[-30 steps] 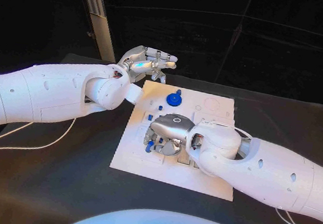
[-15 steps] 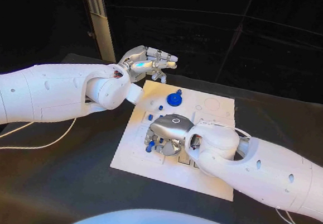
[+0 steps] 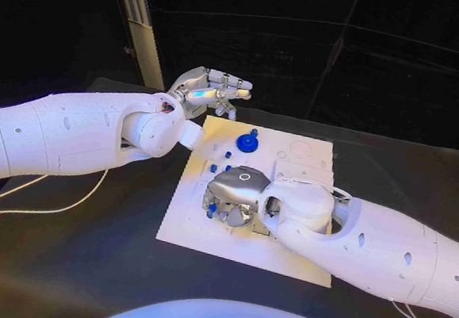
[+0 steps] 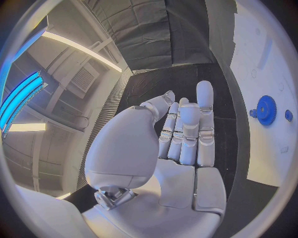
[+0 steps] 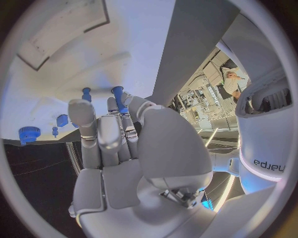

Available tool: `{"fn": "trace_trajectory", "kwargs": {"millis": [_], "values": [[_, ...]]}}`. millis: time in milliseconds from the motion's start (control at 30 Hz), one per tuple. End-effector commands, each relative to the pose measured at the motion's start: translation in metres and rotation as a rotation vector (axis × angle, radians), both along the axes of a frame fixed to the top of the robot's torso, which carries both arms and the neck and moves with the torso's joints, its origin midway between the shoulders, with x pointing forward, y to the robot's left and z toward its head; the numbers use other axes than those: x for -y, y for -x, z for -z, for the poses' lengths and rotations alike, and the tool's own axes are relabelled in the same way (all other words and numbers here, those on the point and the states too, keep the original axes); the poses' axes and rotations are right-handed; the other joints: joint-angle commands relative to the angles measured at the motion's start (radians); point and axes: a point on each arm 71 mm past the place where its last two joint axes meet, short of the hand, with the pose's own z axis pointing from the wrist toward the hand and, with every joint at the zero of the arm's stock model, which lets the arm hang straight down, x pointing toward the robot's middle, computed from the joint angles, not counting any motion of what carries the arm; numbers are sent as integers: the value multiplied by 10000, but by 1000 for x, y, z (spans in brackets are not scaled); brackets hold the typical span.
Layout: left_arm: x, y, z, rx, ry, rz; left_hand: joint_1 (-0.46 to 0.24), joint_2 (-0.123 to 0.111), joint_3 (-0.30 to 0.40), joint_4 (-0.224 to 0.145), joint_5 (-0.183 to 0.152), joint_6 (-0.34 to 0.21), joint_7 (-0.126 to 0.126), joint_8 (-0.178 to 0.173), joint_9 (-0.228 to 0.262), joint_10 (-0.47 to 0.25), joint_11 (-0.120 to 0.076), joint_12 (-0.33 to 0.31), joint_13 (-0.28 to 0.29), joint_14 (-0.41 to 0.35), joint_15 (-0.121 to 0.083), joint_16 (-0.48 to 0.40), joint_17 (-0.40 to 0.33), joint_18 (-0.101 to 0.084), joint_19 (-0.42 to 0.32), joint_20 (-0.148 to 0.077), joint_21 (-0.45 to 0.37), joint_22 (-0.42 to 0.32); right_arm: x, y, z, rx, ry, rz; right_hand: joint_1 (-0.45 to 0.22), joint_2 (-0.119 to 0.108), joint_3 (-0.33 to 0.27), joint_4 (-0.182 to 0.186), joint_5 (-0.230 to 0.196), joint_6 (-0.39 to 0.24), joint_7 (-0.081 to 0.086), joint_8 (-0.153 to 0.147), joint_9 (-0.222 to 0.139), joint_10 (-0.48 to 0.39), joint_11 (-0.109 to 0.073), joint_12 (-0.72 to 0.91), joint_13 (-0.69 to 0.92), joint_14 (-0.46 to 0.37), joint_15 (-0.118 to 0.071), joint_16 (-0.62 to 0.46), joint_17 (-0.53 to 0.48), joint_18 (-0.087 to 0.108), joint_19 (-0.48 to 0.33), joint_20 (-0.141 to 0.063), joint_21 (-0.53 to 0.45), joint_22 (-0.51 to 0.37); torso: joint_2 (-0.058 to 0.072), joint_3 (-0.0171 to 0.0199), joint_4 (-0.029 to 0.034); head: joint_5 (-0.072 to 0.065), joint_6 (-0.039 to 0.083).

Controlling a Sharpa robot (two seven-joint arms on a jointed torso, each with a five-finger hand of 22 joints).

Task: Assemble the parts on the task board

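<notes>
Risk first, as a judgement: the right robot hand [image 3: 239, 192] is bent low over the near-middle of the board [image 3: 202, 235] and hides most of its own fingertips from the head view, so a peg going in tilted could jam or skid off its hole without this being noticed; the board lies loose on the tabletop [image 3: 76, 266], and a sideways push from that hand could slide it, since the left robot hand [image 3: 208, 88] is not on it. Pose, largest first: right arm comes in low across the board, wrist bent down, palm toward the plate. In the right wrist view its fingers [image 5: 99, 134] lie close together and curled, with a blue peg [image 5: 117, 95] standing at their tips; it appears pinched there, though the contact itself is partly hidden. A second peg [image 5: 86, 92] stands just beside the fingertips on the board. The left arm is raised past the board's far corner, its hand held clear above the tabletop, fingers together and nearly straight, holding nothing. A blue gear [image 3: 248, 140] sits on the board between the two hands, nearer the left; small blue parts [image 3: 227, 155] lie just beyond the right hand.
</notes>
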Motion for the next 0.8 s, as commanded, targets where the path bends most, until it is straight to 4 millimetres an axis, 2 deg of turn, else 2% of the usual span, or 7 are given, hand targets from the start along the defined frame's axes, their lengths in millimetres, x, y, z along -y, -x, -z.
{"fn": "trace_trajectory", "kwargs": {"millis": [33, 200, 233, 333, 600, 733, 800], "values": [[0, 0, -1, 28, 82, 73, -47, 14, -24, -43, 62, -54, 6, 70, 9, -82, -9, 30, -8, -40, 1, -42, -15, 58, -52, 30, -39, -16, 1, 1, 0, 150, -44, -32, -252, -124, -144, 25, 75, -245, 53, -19, -5, -524, 119, -6, -10, 34, 99, -127, -183, -2, -184, 66, -210, -335, 1, 5, -2, 6, 4], [0, 0, -1, 20, 70, 54, -7, 36, -13, -70, 64, -69, 2, 98, 12, -100, -14, 70, -6, -49, -2, -35, -21, 64, -51, 31, -47, -25, 2, 1, -4, 310, -679, 2, -462, -283, -537, 48, 22, -545, 152, -12, 2, -1264, 248, 12, -2, -141, 201, -487, -745, 118, -542, 166, -683, -1079, 2, 9, -4, 10, 3], [0, 0, -1, 18, 67, 52, -3, 38, -12, -73, 64, -70, 1, 100, 12, -101, -15, 72, -5, -49, -2, -34, -21, 64, -51, 31, -47, -26, 2, 1, -6, 369, -902, 3, -498, -294, -708, 53, 26, -720, 211, -8, -4, -1642, 316, 32, 7, -392, 244, -988, -1449, 226, -903, 218, -1182, -1856, 3, 9, 0, 8, -1], [0, 0, -1, 11, 62, 46, -3, 38, -12, -73, 64, -70, 1, 100, 12, -101, -15, 72, -5, -49, -2, -34, -21, 64, -51, 31, -47, -26, 5, 2, -11, 526, -1546, 22, -543, -335, -1123, 45, 56, -1120, 202, -17, -7, -1979, 334, 112, 32, -598, 260, -1499, -2158, 367, -1239, 253, -1760, -2684, 11, 17, 7, 0, -5], [-3, 0, -1, -6, 43, 9, -3, 38, -12, -73, 64, -70, 1, 100, 12, -101, -15, 72, -5, -49, -2, -34, -21, 64, -51, 31, -47, -26, 26, 3, -23, 687, -3204, 340, -497, -259, -1897, 61, 257, -1488, 180, -7, 12, -2123, 295, 408, 58, -589, 245, -1733, -2519, 384, -1168, 227, -2009, -2913, -3, 8, -12, -16, 11], [-5, 0, -1, -16, 31, -16, -3, 38, -12, -73, 64, -70, 1, 100, 12, -101, -15, 72, -5, -49, -2, -34, -21, 64, -51, 31, -47, -26, 52, 3, -30, 260, -3883, 944, -470, -200, -2175, 90, 374, -1522, 168, 1, 20, -1985, 266, 612, 76, -567, 228, -1744, -2556, 386, -1130, 211, -2078, -2972, -25, 2, -40, -79, 59], [-6, 0, -1, -23, 25, -22, -3, 38, -12, -73, 64, -70, 1, 100, 12, -101, -15, 72, -5, -49, -2, -34, -21, 64, -51, 31, -47, -26, 70, -2, -33, -290, -4009, 1551, -489, -126, -2338, 140, 390, -1427, 149, 35, 39, -1626, 220, 873, 120, -489, 194, -1621, -2403, 388, -1081, 186, -2101, -3000, -35, -11, -40, -181, 81]]}}
